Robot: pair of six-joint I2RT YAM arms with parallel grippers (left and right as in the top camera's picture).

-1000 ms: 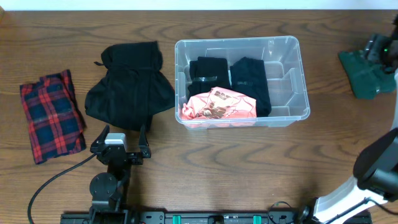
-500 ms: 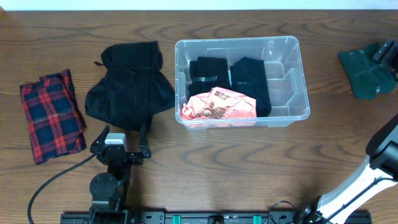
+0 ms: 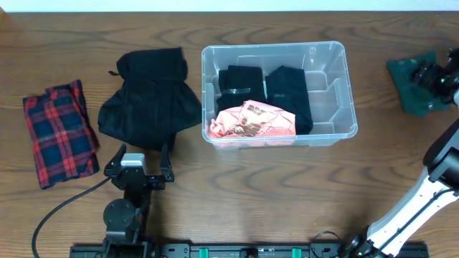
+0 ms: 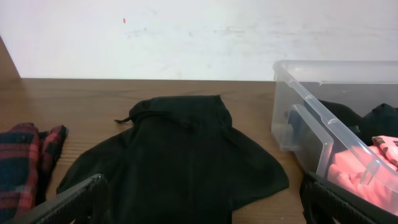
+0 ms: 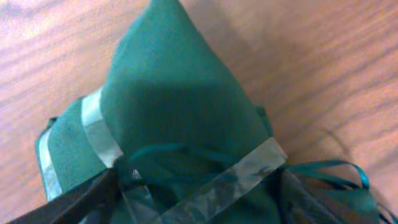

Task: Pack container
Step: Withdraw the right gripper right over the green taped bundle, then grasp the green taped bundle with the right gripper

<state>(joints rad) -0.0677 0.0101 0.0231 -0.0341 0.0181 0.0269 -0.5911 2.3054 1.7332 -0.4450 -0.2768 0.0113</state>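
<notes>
The container [image 3: 341, 97], a clear plastic bin, stands at the table's middle and holds two black folded garments [image 3: 287, 89] and a pink garment [image 3: 252, 120]. In the left wrist view its far left corner [image 4: 311, 118] shows on the right. At the far right lies a green folded bundle [image 3: 409, 79] bound with clear tape and green ribbon. My right gripper [image 3: 432, 76] is down on it. In the right wrist view the bundle [image 5: 180, 118] fills the gap between the jaws of the right gripper [image 5: 199, 202], which press its sides. My left gripper [image 3: 138, 161] stands open just short of a black garment [image 3: 149, 100], nothing between its fingers.
A red and blue plaid cloth [image 3: 59, 132] lies folded at the far left. The black garment [image 4: 180, 155] spreads in front of the left gripper [image 4: 202, 211]. A cable [image 3: 61, 204] runs from the left arm's base across the near left of the table.
The right gripper came down onto the green bundle; the bundle shifted slightly left. The left arm did not move.
</notes>
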